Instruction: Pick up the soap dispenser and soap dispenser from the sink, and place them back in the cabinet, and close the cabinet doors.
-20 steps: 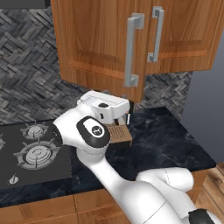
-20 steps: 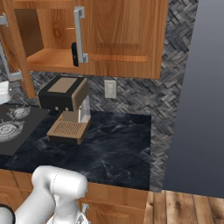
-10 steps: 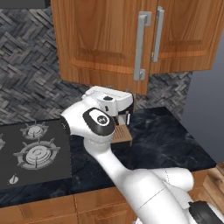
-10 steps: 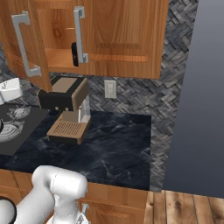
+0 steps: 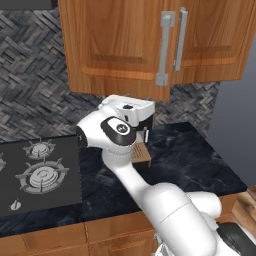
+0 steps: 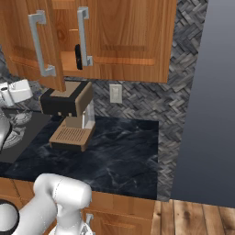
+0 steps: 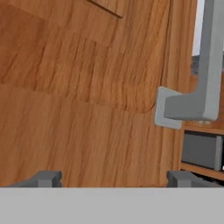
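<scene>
Brown wood cabinet door (image 7: 87, 96) w/ grey bar handle (image 7: 205, 65), ajar.

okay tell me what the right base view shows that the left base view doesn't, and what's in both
Right base view alone: a gap between the left cabinet door and the right one, with a small black thing inside, too small to identify; a wall outlet; the coffee machine in full; wood flooring at the lower right.

Left base view alone: the arm's white wrist under the left door's lower edge.

Both: the two wooden doors with grey bar handles, the herringbone backsplash, the stove burners, and the black marble counter.
</scene>
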You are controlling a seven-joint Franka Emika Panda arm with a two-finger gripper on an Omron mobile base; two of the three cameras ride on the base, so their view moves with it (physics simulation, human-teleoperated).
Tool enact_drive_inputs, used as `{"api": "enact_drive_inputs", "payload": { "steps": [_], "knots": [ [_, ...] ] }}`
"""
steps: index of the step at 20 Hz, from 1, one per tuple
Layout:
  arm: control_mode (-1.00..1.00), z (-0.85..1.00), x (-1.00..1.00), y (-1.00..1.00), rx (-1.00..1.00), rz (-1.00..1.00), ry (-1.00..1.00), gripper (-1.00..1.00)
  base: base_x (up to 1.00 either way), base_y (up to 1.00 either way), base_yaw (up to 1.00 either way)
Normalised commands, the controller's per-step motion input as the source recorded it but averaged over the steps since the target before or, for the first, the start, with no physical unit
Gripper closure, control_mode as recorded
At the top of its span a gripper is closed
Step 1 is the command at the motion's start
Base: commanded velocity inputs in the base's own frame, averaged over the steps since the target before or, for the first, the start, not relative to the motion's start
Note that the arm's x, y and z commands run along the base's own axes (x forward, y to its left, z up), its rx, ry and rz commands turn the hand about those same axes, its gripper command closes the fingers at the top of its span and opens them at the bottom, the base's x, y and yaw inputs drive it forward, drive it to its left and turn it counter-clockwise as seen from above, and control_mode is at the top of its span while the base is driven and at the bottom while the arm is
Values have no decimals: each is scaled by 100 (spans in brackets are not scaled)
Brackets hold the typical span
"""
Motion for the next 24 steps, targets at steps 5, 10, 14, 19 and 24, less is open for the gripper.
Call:
{"api": "enact_drive_inputs", "payload": {
  "steps": [5, 10, 14, 19, 24],
  "knots": [
    [-100, 2, 26, -19, 0, 0, 0, -100, 0, 0, 0],
    [-100, 2, 25, -16, 0, 0, 0, -100, 0, 0, 0],
    [-100, 0, 14, -16, 0, 0, 0, -100, 0, 0, 0],
    [-100, 1, 14, -16, 0, 0, 0, -100, 0, 0, 0],
    [-100, 1, 22, -13, 0, 0, 0, -100, 0, 0, 0]
  ]
}}
